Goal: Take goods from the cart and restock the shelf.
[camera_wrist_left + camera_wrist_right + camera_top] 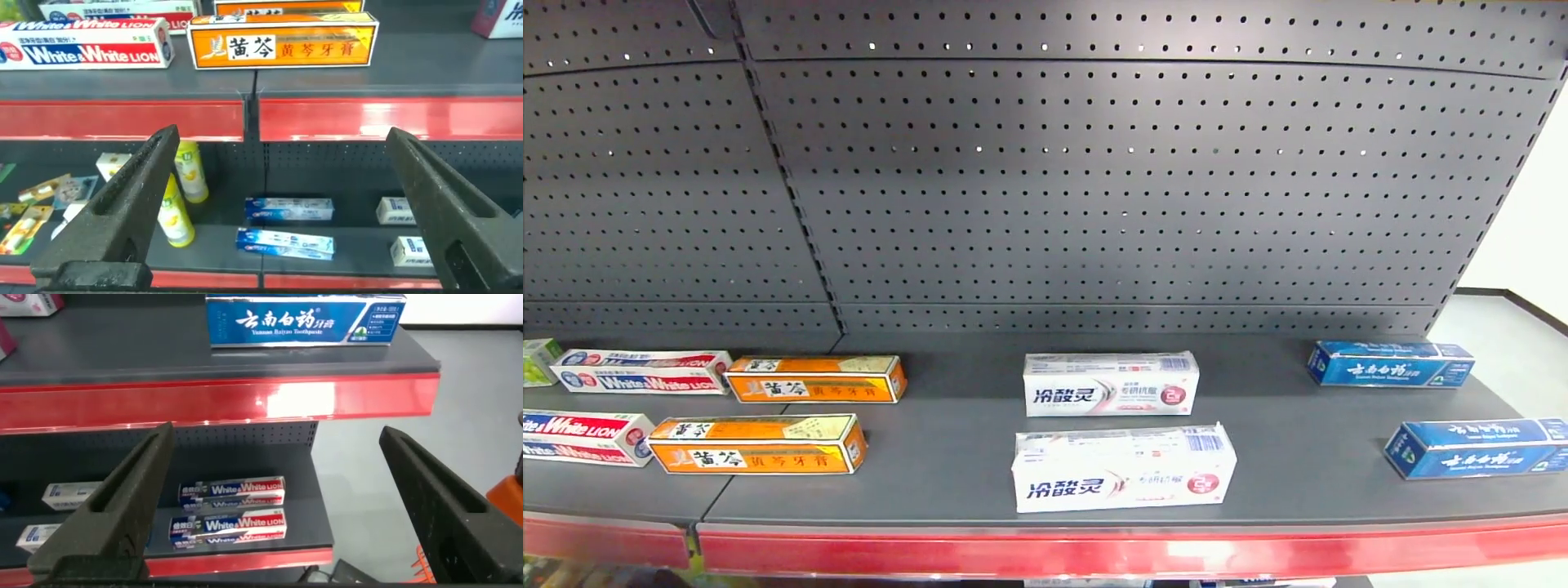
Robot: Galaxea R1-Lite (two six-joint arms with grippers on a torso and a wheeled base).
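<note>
The dark grey shelf (947, 457) holds toothpaste boxes in pairs: two orange boxes (815, 378), two white-and-pink boxes (1123, 468) and two blue boxes (1476, 447). My left gripper (282, 139) hangs open and empty below the shelf's red front edge (392, 118), under the front orange box (282, 45). My right gripper (276, 433) is likewise open and empty, low in front of the shelf's right end, beneath a blue box (304, 320).
White boxes with red and blue print (584, 437) and a green box (538, 361) lie at the shelf's left. The lower shelf carries yellow bottles (189, 171) and more toothpaste boxes (233, 490). An orange object (507, 496) stands on the floor to the right.
</note>
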